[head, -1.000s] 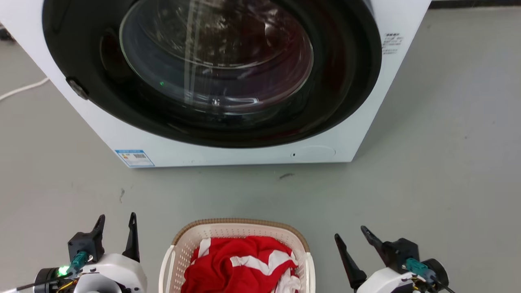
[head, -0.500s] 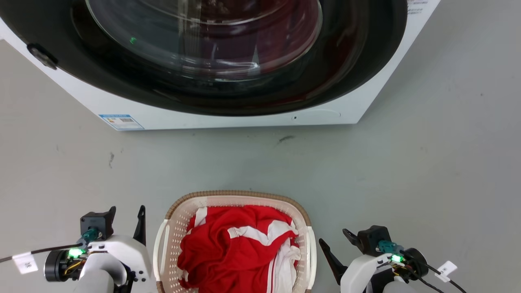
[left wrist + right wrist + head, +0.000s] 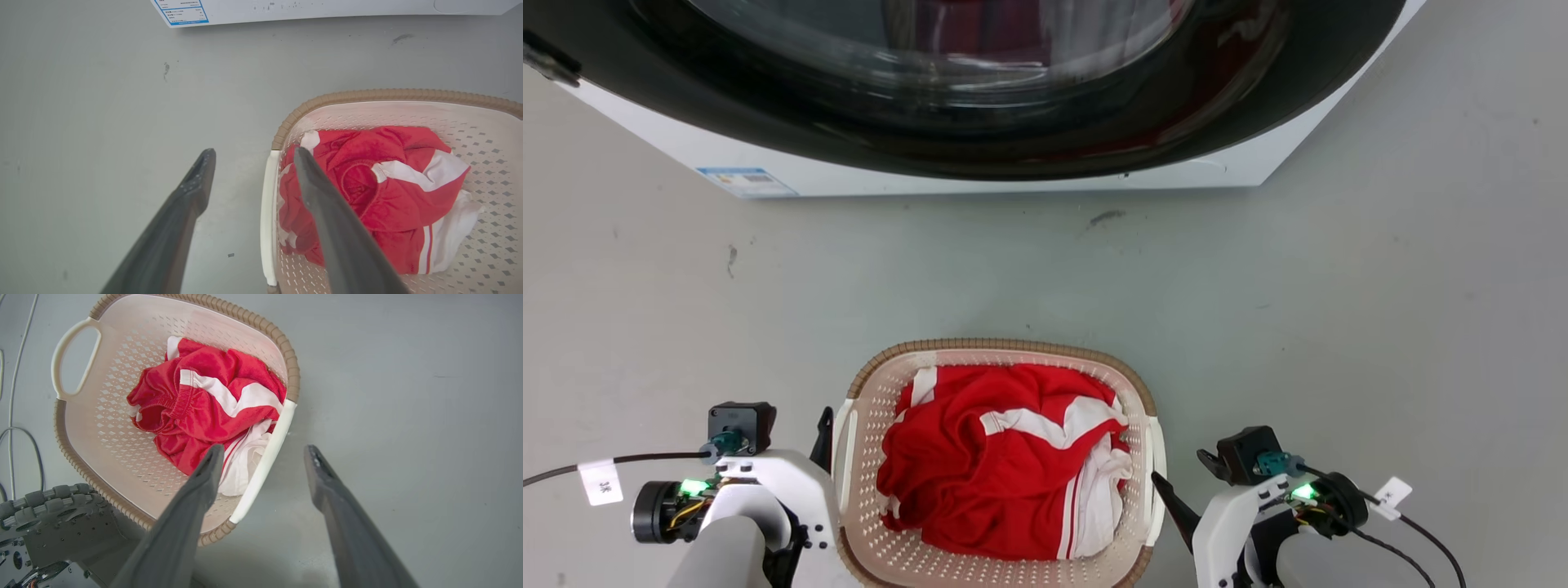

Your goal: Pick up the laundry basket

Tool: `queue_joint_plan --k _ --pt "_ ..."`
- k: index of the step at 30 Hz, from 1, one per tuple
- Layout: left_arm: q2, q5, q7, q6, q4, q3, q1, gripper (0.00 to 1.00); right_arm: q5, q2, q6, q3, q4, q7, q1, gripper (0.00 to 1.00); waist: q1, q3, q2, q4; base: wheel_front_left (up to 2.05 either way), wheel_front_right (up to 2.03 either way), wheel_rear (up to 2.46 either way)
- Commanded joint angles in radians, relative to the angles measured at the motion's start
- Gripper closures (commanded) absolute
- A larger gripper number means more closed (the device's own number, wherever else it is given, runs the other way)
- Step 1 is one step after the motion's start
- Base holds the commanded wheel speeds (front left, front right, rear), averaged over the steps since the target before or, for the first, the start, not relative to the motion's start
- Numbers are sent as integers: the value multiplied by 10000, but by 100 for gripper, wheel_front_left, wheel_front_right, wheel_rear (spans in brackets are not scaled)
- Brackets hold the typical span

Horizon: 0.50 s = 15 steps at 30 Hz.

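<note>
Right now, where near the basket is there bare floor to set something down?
Free: the grey floor between the washing machine and the far rim of the laundry basket, and the wide floor right of the right gripper. Crowded: both basket sides, where the open left gripper and right gripper straddle the white handles.

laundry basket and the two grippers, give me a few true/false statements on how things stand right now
1. The laundry basket stands on the floor in front of the washing machine. True.
2. The basket is empty. False: red and white clothing lies in it.
3. The left gripper and right gripper are both open. True.
4. The left gripper has shut on a handle. False: its fingers stand apart, one on each side of the left side handle.
5. The basket's top edge is blue. False: the rim is brown.
</note>
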Motion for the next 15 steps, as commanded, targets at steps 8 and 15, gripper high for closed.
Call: queue_joint_plan --k 8,15 --pt "-110 -506 -26 12 953 -552 -542 0 927 -9 -7 782 219 414 -561 0 -1 669 0 95 0 0 0" --pt "-101 -996 -26 11 1649 -1109 -880 0 1549 -9 -7 1377 312 630 -839 0 -1 1117 0 109 0 0 0"
